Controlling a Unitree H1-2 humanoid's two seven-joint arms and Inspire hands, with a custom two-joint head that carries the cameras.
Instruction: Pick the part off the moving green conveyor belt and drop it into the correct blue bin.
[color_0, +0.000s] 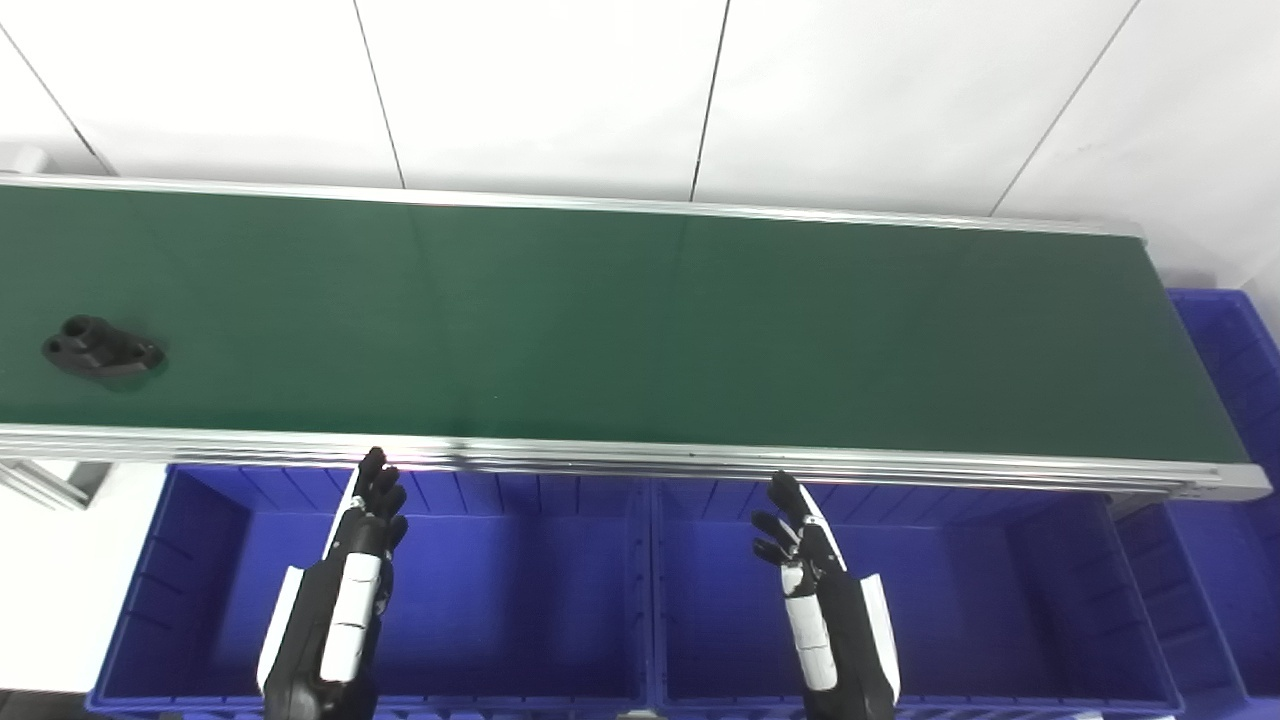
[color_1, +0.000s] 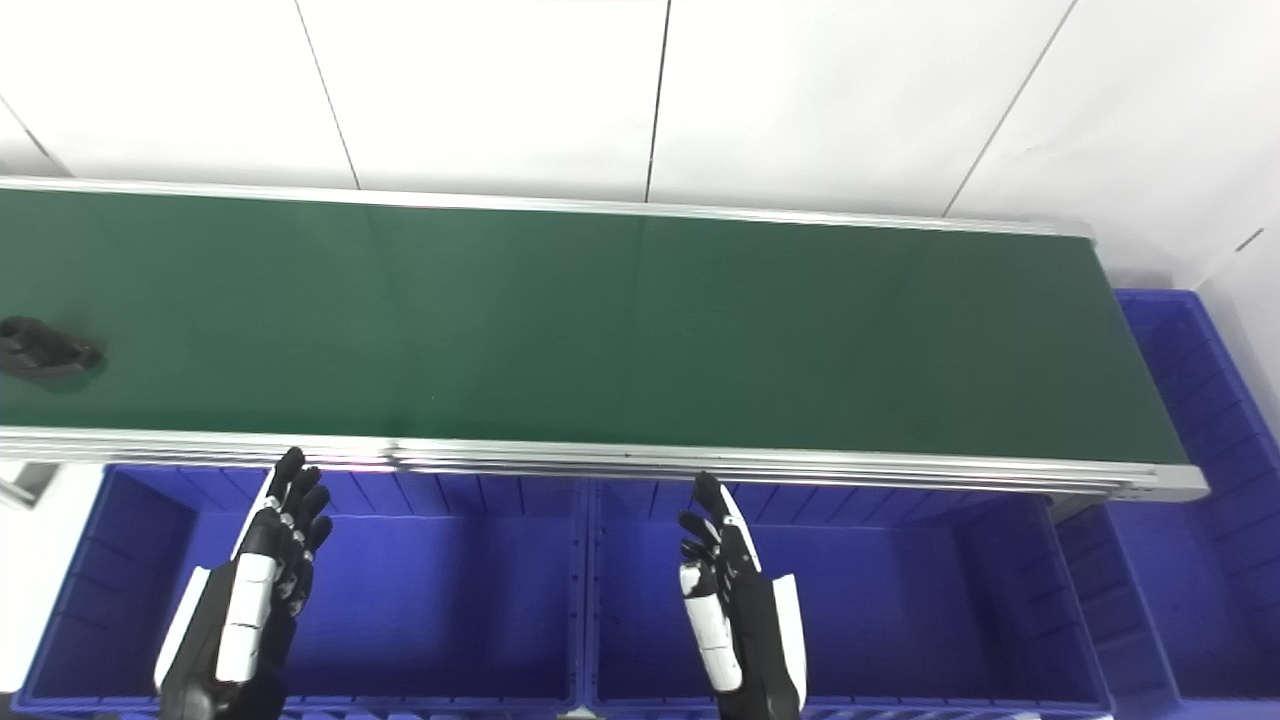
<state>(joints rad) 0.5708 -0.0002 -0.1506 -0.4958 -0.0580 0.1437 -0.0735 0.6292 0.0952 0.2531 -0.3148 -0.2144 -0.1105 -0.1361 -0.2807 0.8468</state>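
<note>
Below the belt (color_0: 640, 320), two bare blue bins (color_0: 210, 560), hands' fingers (color_0: 378, 490) apart, part (color_0: 100, 347) far left

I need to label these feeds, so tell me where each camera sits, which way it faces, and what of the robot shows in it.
Left eye view: on the head, looking down and forward at the green conveyor belt and blue bins; the left robot hand and right robot hand rise from the bottom edge, both empty.
Right eye view: beside it, facing the same way; the black part sits nearer the left edge.
Shared: belt, part, bins, both hands, white wall.
</note>
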